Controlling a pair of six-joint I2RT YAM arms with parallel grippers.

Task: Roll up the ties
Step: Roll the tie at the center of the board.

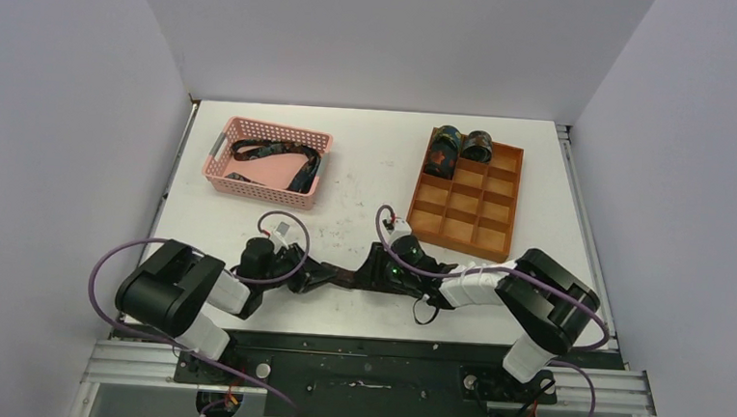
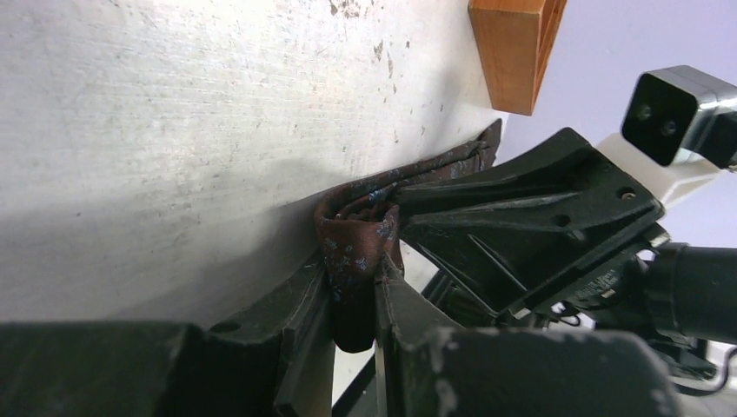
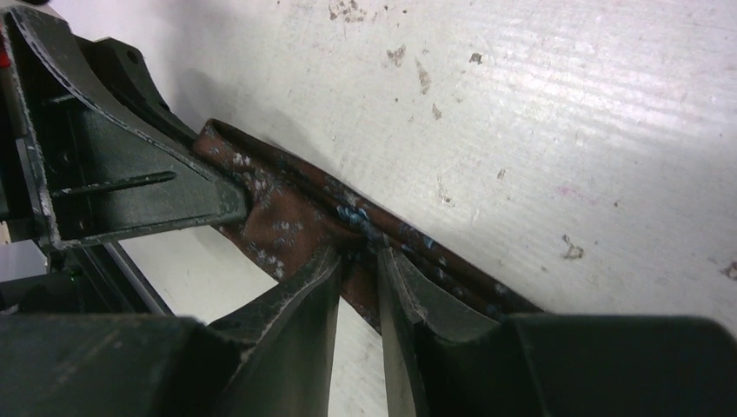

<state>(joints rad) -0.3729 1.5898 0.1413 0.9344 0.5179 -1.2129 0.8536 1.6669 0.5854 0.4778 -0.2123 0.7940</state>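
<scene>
A dark reddish speckled tie (image 1: 346, 277) lies stretched on the white table near the front edge, between my two grippers. My left gripper (image 1: 317, 277) is shut on its folded end (image 2: 352, 239), and the fabric bulges out past the fingertips (image 2: 313, 287). My right gripper (image 1: 377, 271) faces it from the right and is shut on the tie's edge (image 3: 287, 208), with its jaws (image 3: 358, 261) close together. Three rolled ties (image 1: 443, 151) (image 1: 477, 145) stand in the back cells of the wooden tray (image 1: 484, 237). More unrolled ties (image 1: 276, 153) lie in the pink basket (image 1: 240, 186).
The wooden compartment tray sits at the back right, and its corner (image 2: 513, 48) shows in the left wrist view. The pink basket is at the back left. Purple cables (image 1: 110, 256) loop round both arms. The table's front edge runs just below the grippers.
</scene>
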